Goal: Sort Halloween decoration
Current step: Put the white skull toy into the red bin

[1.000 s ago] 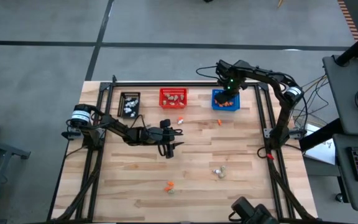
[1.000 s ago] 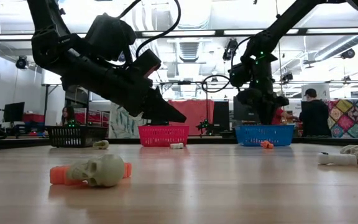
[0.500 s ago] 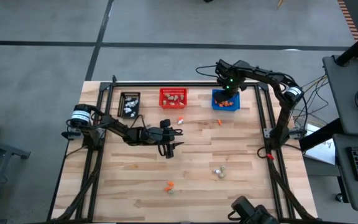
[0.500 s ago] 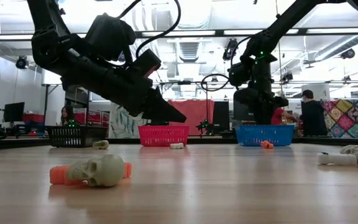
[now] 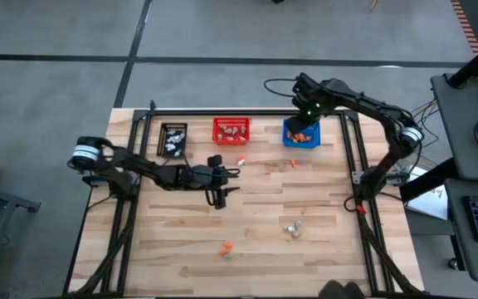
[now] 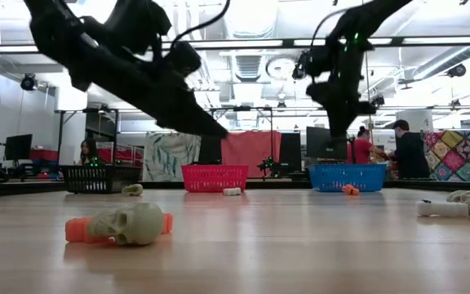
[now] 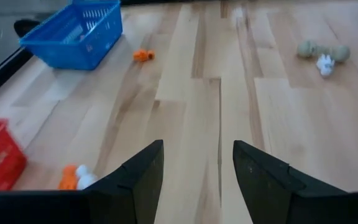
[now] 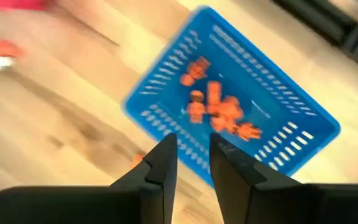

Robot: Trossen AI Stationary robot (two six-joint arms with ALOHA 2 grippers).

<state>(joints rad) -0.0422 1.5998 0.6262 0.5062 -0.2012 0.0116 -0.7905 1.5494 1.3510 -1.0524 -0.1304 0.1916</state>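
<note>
Tiny orange, white and beige trinkets lie scattered on the wooden table: an orange-and-white pair (image 5: 241, 159), an orange one (image 5: 292, 164), a beige cluster (image 5: 291, 229), and an orange piece (image 5: 226, 247) beside a beige skull (image 6: 129, 224). My left gripper (image 5: 217, 189) hovers open over bare wood mid-table (image 7: 196, 168). My right gripper (image 5: 305, 123) hangs above the blue basket (image 8: 229, 118), which holds several orange trinkets (image 8: 219, 115); its fingers stand slightly apart with nothing between them (image 8: 192, 168).
Three small mesh baskets stand in a row near the far edge: black (image 5: 173, 139) with pale pieces, red (image 5: 231, 130), and blue (image 5: 301, 134). A black frame (image 5: 222, 112) borders the table. People sit in the room beyond the table (image 6: 410, 151).
My left gripper has risen and drawn back a little toward the table's left. My right gripper has lifted higher above the blue basket. The trinkets on the table have stayed where they were.
</note>
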